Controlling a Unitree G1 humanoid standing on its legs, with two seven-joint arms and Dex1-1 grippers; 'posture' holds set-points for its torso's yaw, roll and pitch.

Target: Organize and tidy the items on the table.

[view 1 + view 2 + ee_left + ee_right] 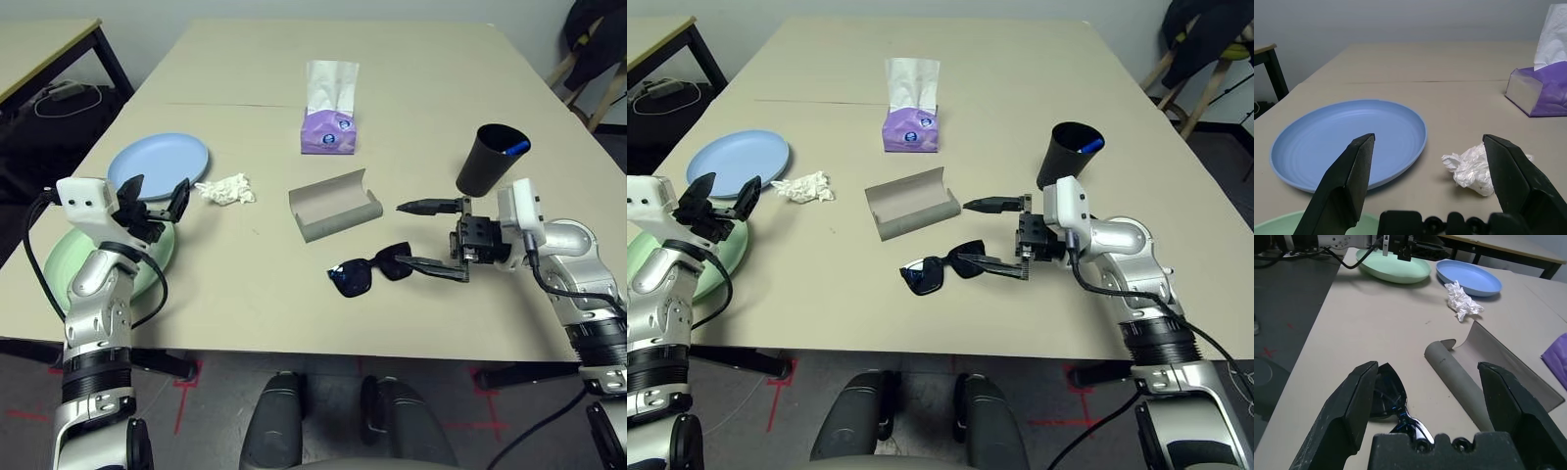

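Black sunglasses [369, 271] lie folded near the front edge of the beige table [255, 294]. My right gripper [401, 234] is open just to their right. Its nearer fingertip reaches the glasses' right end, and whether it touches I cannot tell. The long grey glasses case [335, 205] lies open behind them. A crumpled white tissue wad [1474, 166] sits to the right of the light blue plate [1347, 139]. My left gripper [157, 186] hangs open and empty over the far edge of the pale green plate [73, 262], pointing between the blue plate and the wad.
A purple tissue box [330, 122] stands at the table's middle back. A black cup [490, 160] with something blue inside stands behind my right gripper. A dark-legged side table [49, 49] is at the far left, and chairs are at the far right.
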